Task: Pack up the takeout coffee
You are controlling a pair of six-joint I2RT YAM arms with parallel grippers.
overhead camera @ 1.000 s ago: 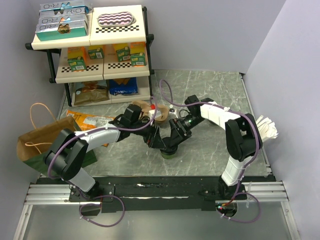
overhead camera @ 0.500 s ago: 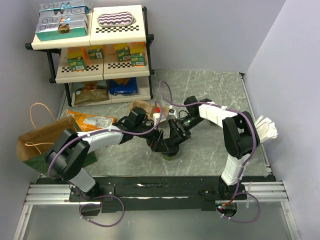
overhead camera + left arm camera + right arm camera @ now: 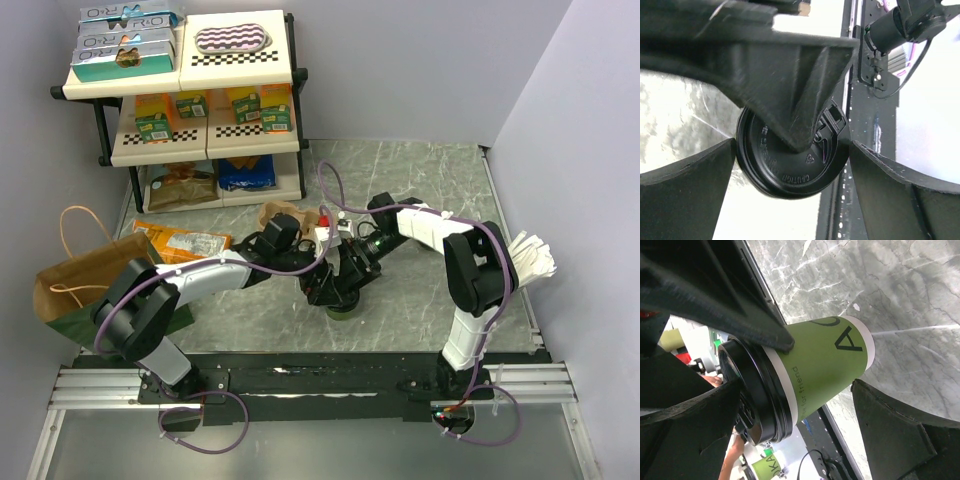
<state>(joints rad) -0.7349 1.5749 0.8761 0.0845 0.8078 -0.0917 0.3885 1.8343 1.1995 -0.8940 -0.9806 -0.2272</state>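
- Currently upright on the marble table (image 3: 430, 190), near its front middle: takeout coffee (image 3: 343, 309), green, black lid (image 3: 782, 172) fitted
- Left gripper (image 3: 792, 145) spread wide, fingers flanking the lid, clear of it
- Right gripper (image 3: 796, 385) likewise released, fingers either side of the cup wall, grasping nothing

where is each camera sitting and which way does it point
Top: above and behind the arms, looking down on the table; left arm and right arm show, bases at the bottom.
Left wrist: on the left arm, looking down onto the lid; its own jaws fill the lower corners.
Right wrist: on the right arm, looking at the cup from the side; its own jaws sit lower left and lower right.
Shared: both wrist views show the black lid on the cup.
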